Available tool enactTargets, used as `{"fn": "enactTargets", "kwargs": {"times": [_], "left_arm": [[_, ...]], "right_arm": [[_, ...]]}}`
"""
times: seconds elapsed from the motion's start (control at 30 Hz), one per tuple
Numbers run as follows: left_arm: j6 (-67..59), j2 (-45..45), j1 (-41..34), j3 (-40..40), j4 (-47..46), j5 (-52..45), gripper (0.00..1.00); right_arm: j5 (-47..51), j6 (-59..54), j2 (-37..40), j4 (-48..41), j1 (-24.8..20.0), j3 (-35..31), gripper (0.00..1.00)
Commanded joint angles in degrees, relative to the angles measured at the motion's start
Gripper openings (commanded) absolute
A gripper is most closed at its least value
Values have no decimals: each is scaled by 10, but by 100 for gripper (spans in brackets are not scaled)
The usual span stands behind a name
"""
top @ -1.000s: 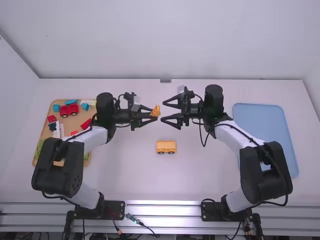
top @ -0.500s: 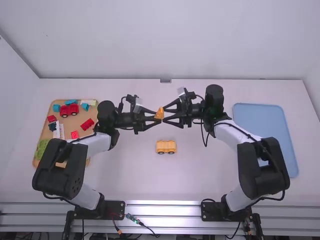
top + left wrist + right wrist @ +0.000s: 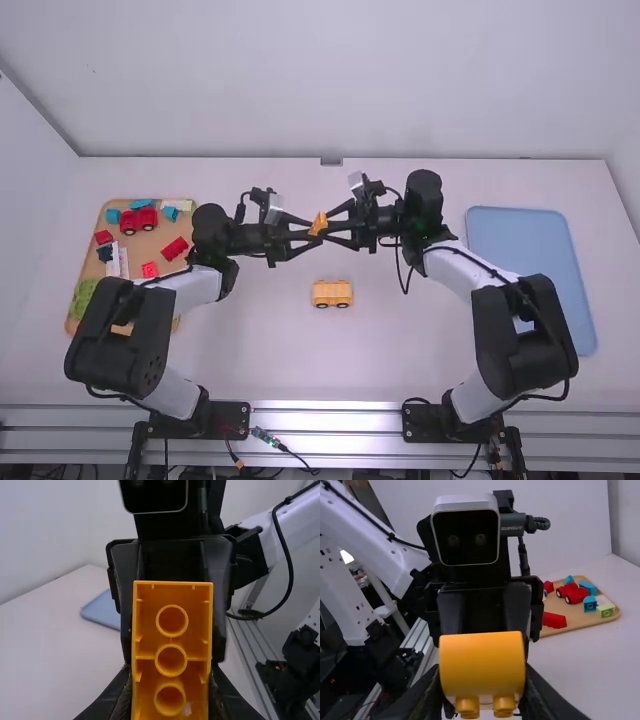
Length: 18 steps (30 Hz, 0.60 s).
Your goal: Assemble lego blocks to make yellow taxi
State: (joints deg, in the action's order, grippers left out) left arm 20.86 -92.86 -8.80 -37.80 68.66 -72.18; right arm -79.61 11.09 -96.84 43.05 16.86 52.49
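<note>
The left gripper (image 3: 312,231) and the right gripper (image 3: 328,227) meet above the middle of the table (image 3: 260,350), the left clamped on one orange-yellow Lego block (image 3: 319,223), the right still closing on it. In the high view their fingertips overlap it so closely that the exact contact spots are hard to make out. The left wrist view faces the block's hollow underside, with three round tubes (image 3: 171,660) in a row, the lowest close to the view's cut-off edge. The right wrist view faces a smooth, rounded side with two studs (image 3: 468,706) beneath.

On the table, nearer than the grippers and well apart from them, stands the yellow wheeled body (image 3: 332,292), two dark wheels (image 3: 321,305) showing on its near side; its far side is hidden.

At the left, a wooden tray (image 3: 150,243) holds a red toy car (image 3: 138,220) and loose blocks, its near part hidden by the left arm (image 3: 115,335). At the right lies a blue tray (image 3: 520,240), partly covered by the right arm (image 3: 530,335).
</note>
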Motion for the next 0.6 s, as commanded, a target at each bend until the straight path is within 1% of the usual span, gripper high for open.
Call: {"fn": "enactTargets", "kwargs": {"times": [0.0,0.13,0.23,0.27,0.3,0.33,0.37,0.4,0.43,0.47,0.53,0.57], "left_arm": [[7,17,-3,2,4,11,2],[8,17,-3,2,2,11,2],[8,17,-3,2,2,11,2],[8,17,-3,2,2,11,2],[8,17,-3,2,1,11,6],[8,17,-3,2,-1,11,13],[7,17,-3,2,-4,12,20],[4,17,-3,2,-8,11,25],[1,17,-3,2,-13,11,27],[1,17,-3,2,-19,13,33],[1,17,-3,2,-20,13,55],[1,17,-3,2,-21,12,78]], "right_arm": [[-15,7,-5,2,4,8,32],[-16,7,-5,3,4,8,24],[-15,7,-5,3,4,8,13],[-16,7,-5,3,4,8,11],[-16,7,-5,4,5,8,4],[-16,7,-5,6,5,8,0],[-16,7,-5,7,5,8,0],[-15,7,-5,7,5,8,0],[-16,7,-5,7,4,8,0],[-16,7,-5,7,4,8,0],[-16,7,-5,7,4,8,0],[-15,6,-5,7,4,8,0]]}}
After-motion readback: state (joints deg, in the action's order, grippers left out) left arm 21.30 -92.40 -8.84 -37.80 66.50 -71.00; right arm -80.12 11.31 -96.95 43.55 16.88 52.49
